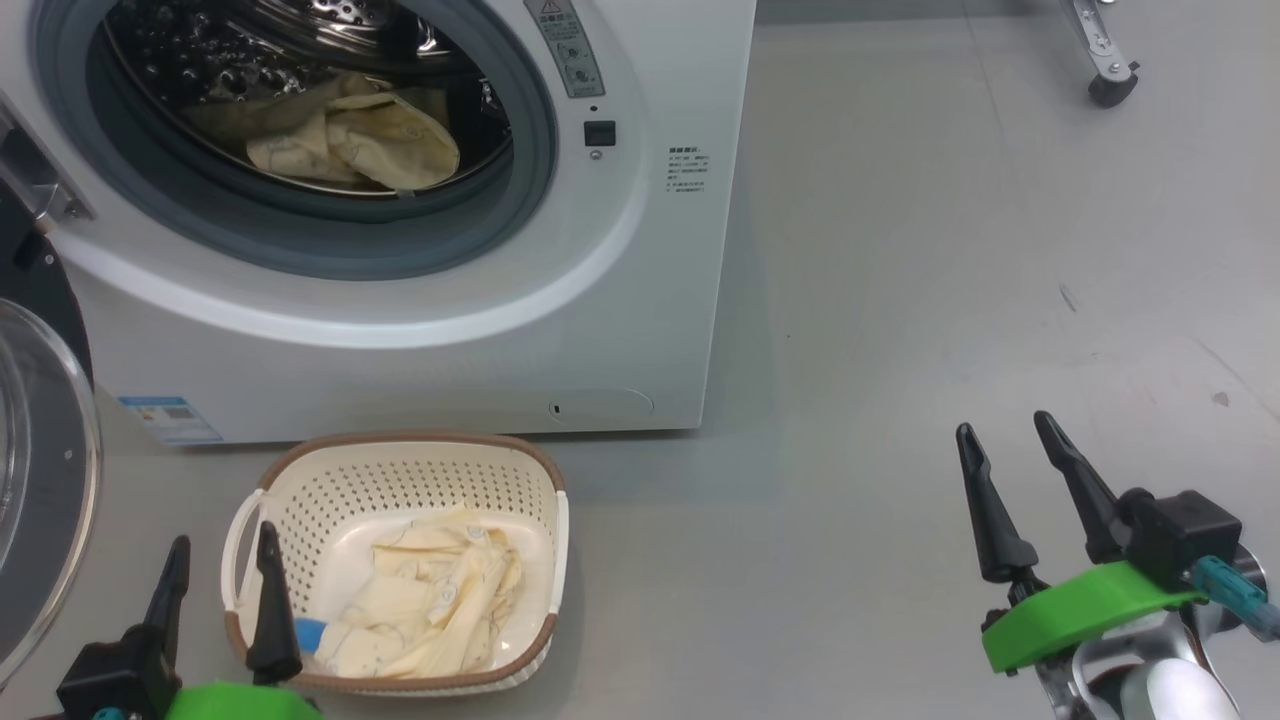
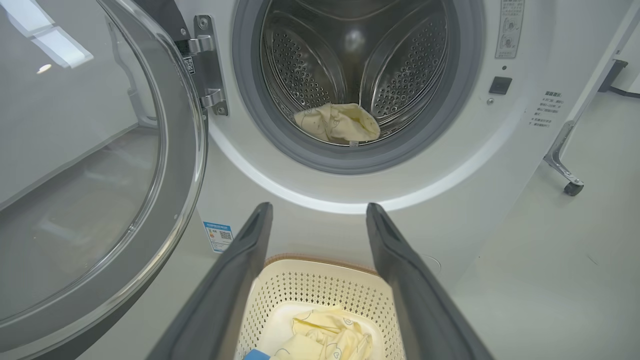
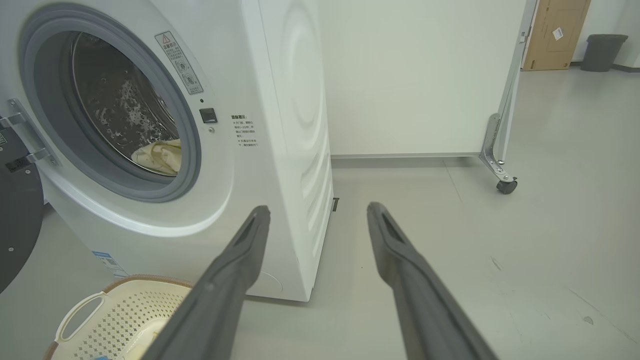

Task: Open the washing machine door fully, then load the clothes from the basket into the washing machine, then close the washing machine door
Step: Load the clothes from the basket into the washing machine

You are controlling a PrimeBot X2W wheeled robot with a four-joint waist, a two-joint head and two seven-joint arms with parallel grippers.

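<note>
The washing machine (image 1: 640,300) (image 2: 500,165) (image 3: 290,125) stands with its door (image 1: 40,480) (image 2: 90,175) swung wide to the left. One cream garment (image 1: 350,135) (image 2: 337,122) (image 3: 157,155) lies in the steel drum. The basket (image 1: 400,470) (image 2: 320,285) (image 3: 115,320) sits on the floor before the machine, with more cream clothes (image 1: 430,600) (image 2: 325,335) inside. My left gripper (image 1: 222,560) (image 2: 318,215) hangs open over the basket's near left rim, holding nothing. My right gripper (image 1: 1005,428) (image 3: 318,215) is open over bare floor, far right of the basket.
Grey floor (image 1: 900,300) stretches to the right of the machine. A white panel on a castor foot (image 1: 1110,70) (image 3: 505,185) stands behind and right. A brown door (image 3: 555,35) and a dark bin (image 3: 602,50) are far off.
</note>
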